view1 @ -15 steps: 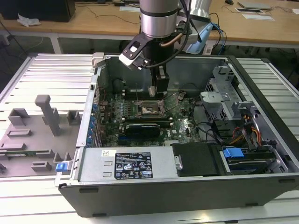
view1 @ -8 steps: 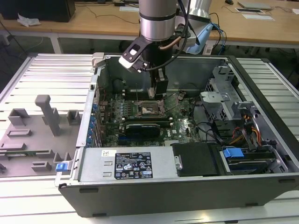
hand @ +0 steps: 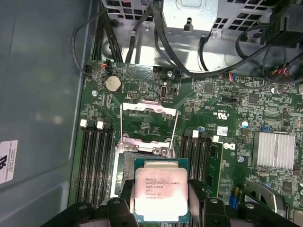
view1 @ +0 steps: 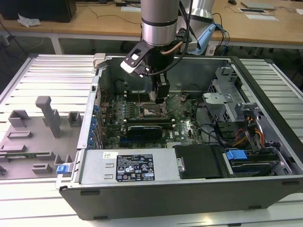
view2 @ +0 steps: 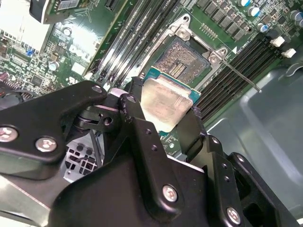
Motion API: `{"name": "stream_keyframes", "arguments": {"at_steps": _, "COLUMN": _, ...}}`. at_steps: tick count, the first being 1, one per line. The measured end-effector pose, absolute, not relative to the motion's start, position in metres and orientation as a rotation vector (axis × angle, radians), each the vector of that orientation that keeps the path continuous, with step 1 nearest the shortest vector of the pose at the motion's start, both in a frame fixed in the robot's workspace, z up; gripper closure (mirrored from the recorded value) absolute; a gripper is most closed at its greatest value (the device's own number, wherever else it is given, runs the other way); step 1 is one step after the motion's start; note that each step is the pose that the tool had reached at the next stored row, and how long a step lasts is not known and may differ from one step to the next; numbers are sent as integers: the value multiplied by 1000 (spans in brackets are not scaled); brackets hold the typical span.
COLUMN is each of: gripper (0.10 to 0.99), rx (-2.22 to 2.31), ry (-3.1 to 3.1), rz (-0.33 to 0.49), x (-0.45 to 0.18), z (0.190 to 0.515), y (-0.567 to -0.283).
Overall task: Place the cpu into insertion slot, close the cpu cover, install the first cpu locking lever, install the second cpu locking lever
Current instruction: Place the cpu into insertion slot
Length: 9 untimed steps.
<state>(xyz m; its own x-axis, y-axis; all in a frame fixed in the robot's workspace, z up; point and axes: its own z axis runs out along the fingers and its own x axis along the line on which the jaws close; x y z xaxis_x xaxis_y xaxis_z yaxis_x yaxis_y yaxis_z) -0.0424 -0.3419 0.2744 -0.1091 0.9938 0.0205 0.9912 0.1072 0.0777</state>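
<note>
Gripping the small flat square cpu with its pale silvery metal top [view2: 163, 101] by two opposite edges, the black two-fingered gripper [view2: 164, 112] is closed just to the chip's width, a black finger [view2: 134, 101] pressed against each side. In both wrist views the chip hangs above the green motherboard [hand: 222, 101], lying roughly flat and not seated. It is just beside and partly over the square insertion slot with a dark centre and grey metal rim [view2: 182, 59].

In the first wrist view the thin grey metal cpu cover [hand: 149, 106], a frame with a window through its middle, stands swung up off the slot [hand: 122, 172]. The board shows through the opening. Long black memory slots [hand: 94, 161] run along both sides of the socket. A thin bare metal lever rod [view2: 241, 75] angles away from one socket corner in the second wrist view.

In the exterior view the gripper [view1: 160, 97] reaches down inside the open dark grey computer case [view1: 189, 198], just at 12 o'clock of the slot [view1: 150, 111]. A silver box-shaped power supply with a black label [view1: 128, 168] lies at 6 o'clock of the slot. A grey metal drive cage [view1: 227, 90] stands at 3 o'clock. Well apart at 9 o'clock, outside the case, a grey fixture plate with upright blocks [view1: 45, 118] rests on the ribbed metal table [view1: 52, 71].
</note>
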Motion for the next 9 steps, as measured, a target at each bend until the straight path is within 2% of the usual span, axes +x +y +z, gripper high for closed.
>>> {"name": "stream_keyframes", "arguments": {"at_steps": 9, "gripper": 545, "rx": 2062, "ry": 2321, "rz": 110, "x": -42, "z": 268, "y": -341}}
